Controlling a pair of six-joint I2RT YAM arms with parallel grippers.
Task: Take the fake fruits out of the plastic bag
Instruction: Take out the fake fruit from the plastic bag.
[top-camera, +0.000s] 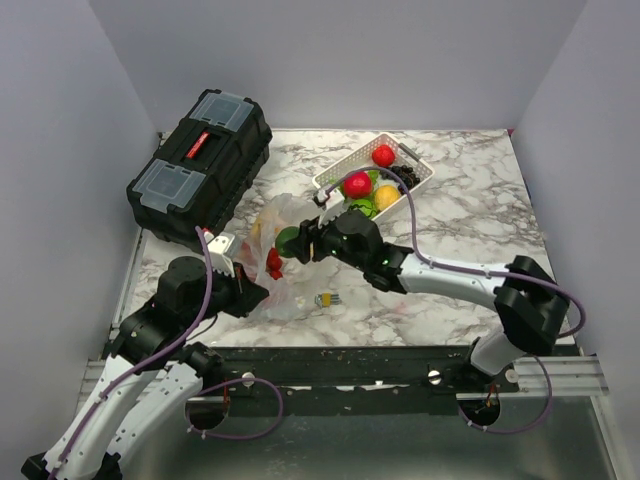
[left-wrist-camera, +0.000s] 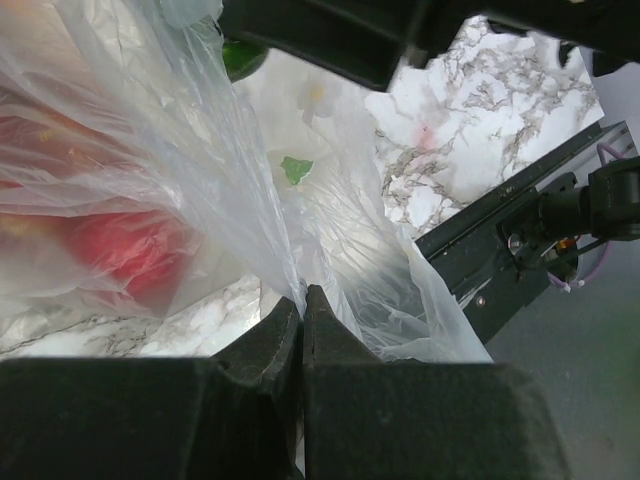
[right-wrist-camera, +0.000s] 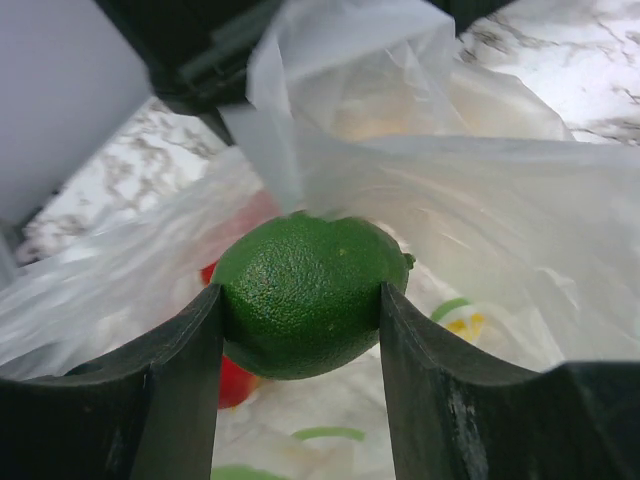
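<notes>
The clear crinkly plastic bag (top-camera: 283, 285) lies at the table's near left. My left gripper (left-wrist-camera: 302, 300) is shut on a fold of the bag's film (left-wrist-camera: 230, 190) at its near edge. A red fruit (left-wrist-camera: 130, 250) shows blurred through the film. My right gripper (right-wrist-camera: 300, 300) is shut on a green lime (right-wrist-camera: 310, 295), held at the bag's mouth (top-camera: 289, 241). Under the lime, a red fruit (right-wrist-camera: 235, 382) and pale slices lie inside the bag (right-wrist-camera: 470, 210).
A white slotted basket (top-camera: 424, 171) at the back holds a red apple (top-camera: 357, 185), another round red fruit, a yellow fruit (top-camera: 386, 196) and green pieces. A black toolbox (top-camera: 200, 165) stands at the back left. A small loose piece (top-camera: 325, 299) lies near the bag.
</notes>
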